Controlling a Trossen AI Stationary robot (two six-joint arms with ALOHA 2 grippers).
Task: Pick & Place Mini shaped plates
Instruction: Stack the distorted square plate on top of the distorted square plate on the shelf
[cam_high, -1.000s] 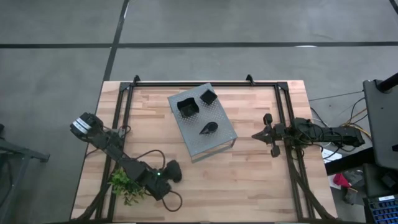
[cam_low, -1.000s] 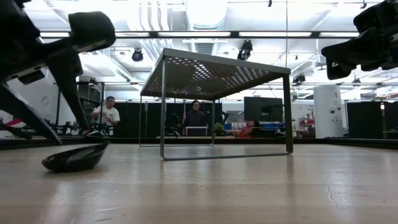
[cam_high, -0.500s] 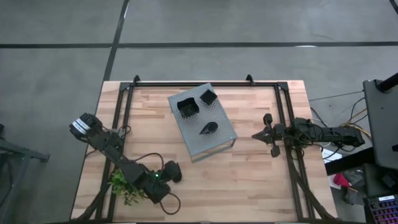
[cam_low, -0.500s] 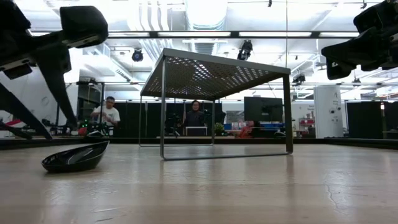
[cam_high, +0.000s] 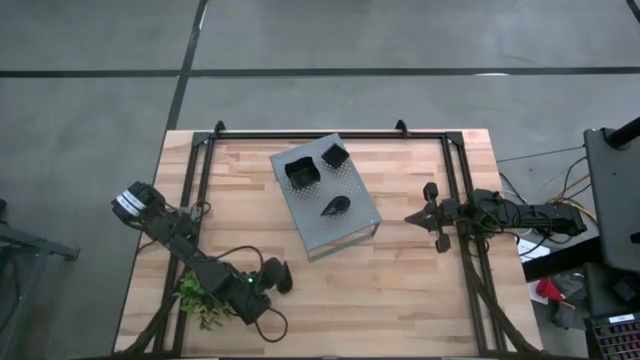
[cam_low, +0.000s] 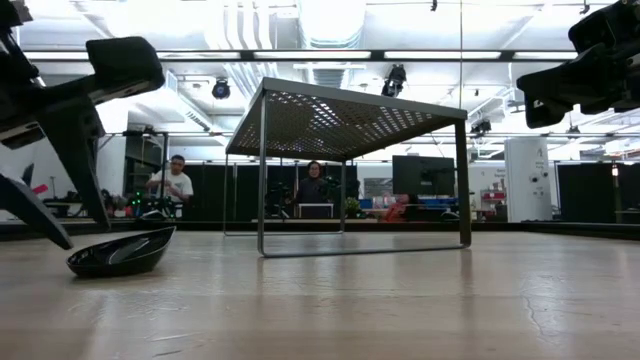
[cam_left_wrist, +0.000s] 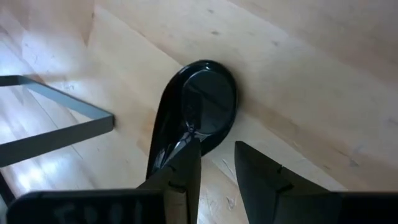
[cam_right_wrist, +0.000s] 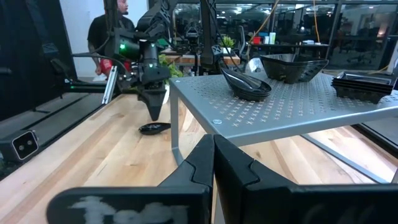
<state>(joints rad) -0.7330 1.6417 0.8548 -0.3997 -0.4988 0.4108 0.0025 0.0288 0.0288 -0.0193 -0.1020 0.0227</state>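
Note:
A glossy black teardrop mini plate (cam_left_wrist: 200, 102) lies flat on the wooden table near its front left, also seen in the low view (cam_low: 120, 255). My left gripper (cam_left_wrist: 216, 149) slants down over the plate's narrow end with its fingers apart. One finger stands over the plate's inside and the other outside its rim. Two square plates (cam_high: 300, 170) (cam_high: 333, 155) and one teardrop plate (cam_high: 335, 207) rest on the grey perforated stand (cam_high: 320, 232). My right gripper (cam_high: 425, 215) waits shut at the table's right side, pointing level toward the stand. My left gripper straddles the rim at the teardrop plate's narrow end (cam_left_wrist: 186, 134), coming from above at a slant. I cannot tell whether either finger touches the plate. The plate lies flat on the table.
A green leafy plant (cam_high: 205, 300) lies just left of my left arm by the near edge. The grey stand's legs (cam_low: 262, 200) rise mid-table. Black frame rails (cam_high: 190, 190) run along both table sides. People stand in the room beyond the table.
My left gripper has sunk a little toward the teardrop plate, and its fingers have drawn somewhat closer together. The plate has stayed where it lay.

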